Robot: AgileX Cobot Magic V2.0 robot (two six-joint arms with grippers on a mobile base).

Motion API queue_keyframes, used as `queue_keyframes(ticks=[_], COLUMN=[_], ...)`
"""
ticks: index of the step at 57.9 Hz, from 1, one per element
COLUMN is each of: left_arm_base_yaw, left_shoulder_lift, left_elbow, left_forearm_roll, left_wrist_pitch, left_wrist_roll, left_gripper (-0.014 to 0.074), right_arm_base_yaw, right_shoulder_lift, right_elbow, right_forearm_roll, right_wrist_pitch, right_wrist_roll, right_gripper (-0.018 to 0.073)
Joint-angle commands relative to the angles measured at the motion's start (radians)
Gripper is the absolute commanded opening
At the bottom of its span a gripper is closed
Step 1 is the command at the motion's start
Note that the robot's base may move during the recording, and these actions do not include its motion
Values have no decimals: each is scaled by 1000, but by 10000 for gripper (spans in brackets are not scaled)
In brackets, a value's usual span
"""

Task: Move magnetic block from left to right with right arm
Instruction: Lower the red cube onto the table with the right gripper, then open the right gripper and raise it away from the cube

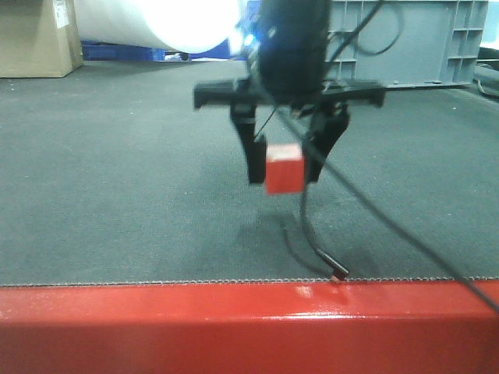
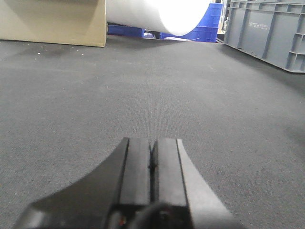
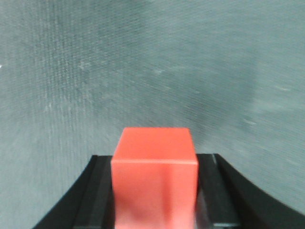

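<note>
The magnetic block (image 1: 283, 168) is a small red cube held in the air above the grey mat, with its shadow on the mat beneath it. My right gripper (image 1: 285, 165) is shut on it, one black finger on each side. In the right wrist view the magnetic block (image 3: 155, 171) fills the space between the two black fingers of the right gripper (image 3: 155, 164). My left gripper (image 2: 152, 145) shows only in the left wrist view, well above the bare mat, with its jaws pressed together and nothing between them.
A glossy red table edge (image 1: 249, 327) runs along the front. A loose black cable (image 1: 316, 249) trails on the mat under the block. At the back stand a grey crate (image 2: 267, 31), a cardboard box (image 2: 57, 21) and a white roll (image 2: 162, 14).
</note>
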Motion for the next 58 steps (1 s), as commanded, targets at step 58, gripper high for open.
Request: queue_keyframes(ticks=[58], left_arm_base_yaw=[-6], left_shoulder_lift=[-7], left_elbow=[9], left_forearm_roll=[-3], left_wrist_pitch=[-83], left_wrist_roll=[-7], left_gripper=[-126], right_arm_base_yaw=[18], right_shoulder_lift=[-16], right_elbow=[-74], right_forearm_roll=[27], right_wrist_pitch=[-10], right_wrist_roll=[0], right_gripper=[582])
